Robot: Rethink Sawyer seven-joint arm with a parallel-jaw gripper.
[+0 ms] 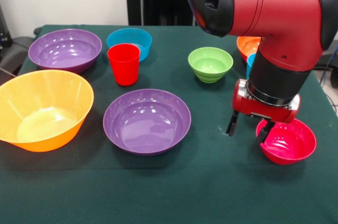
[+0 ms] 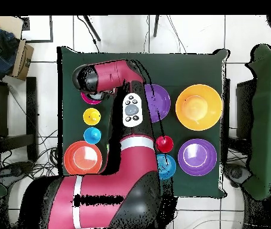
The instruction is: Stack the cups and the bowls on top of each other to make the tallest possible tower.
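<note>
My gripper (image 1: 248,128) hangs open low over the table at the right, one finger (image 1: 265,131) at the left rim of the magenta-pink bowl (image 1: 289,142). Nothing sits between the fingers. A red cup (image 1: 123,64) stands upright near the blue bowl (image 1: 129,42). One purple bowl (image 1: 147,121) sits centre front, another (image 1: 65,49) at the far left. The yellow-orange bowl (image 1: 42,109) is front left and the green bowl (image 1: 210,64) mid-table. Behind the arm, an orange bowl (image 1: 247,46) and a light blue cup (image 1: 250,64) partly show. The overhead view shows a yellow cup (image 2: 92,116) beside the light blue cup (image 2: 92,135).
The dark green cloth (image 1: 174,192) covers the table, with bare cloth along the front edge. My arm's bulky red body (image 2: 132,149) hides the green bowl and part of a purple bowl (image 2: 159,100) from above. All bowls stand singly, none stacked.
</note>
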